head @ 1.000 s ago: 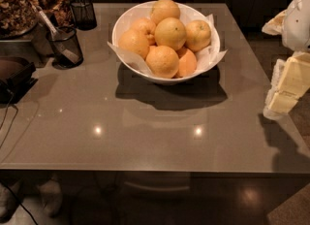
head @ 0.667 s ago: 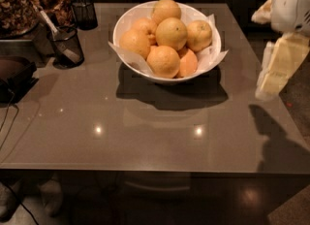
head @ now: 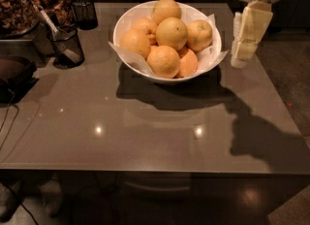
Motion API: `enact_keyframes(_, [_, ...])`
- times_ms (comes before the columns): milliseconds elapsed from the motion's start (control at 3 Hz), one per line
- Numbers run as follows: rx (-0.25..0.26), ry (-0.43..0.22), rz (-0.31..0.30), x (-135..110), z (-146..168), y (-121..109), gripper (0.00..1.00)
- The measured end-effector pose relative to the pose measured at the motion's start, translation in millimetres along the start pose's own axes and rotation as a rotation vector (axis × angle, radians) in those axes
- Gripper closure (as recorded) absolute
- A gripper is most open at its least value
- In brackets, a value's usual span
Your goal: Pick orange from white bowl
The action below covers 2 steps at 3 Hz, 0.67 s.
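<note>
The orange [head: 171, 33] sits top and centre of the fruit heap in the white bowl [head: 131, 15], its dark stem dot facing up. Other pale fruits press against it on every side, and a deeper-orange one [head: 188, 63] lies at the near right. White paper lining [head: 213, 57] pokes past the rim. The gripper [head: 242, 56] hangs just right of the bowl, clear of it, over the table [head: 145, 136] — it is wide apart. At the far left stand two black mesh cups [head: 68, 47], the nearer holding a utensil [head: 47, 19].
</note>
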<state>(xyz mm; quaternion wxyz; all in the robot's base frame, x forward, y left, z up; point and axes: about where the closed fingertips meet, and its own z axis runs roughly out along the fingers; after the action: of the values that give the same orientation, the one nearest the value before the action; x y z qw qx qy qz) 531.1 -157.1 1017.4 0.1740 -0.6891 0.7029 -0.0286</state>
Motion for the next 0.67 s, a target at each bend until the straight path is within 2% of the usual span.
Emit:
enact_keyframes(333, [0.029, -0.017, -0.003, -4, -2, -5, 0.00])
enact_keyframes(667, [0.058, -0.004, -0.070, -21, 2, -21, 0.00])
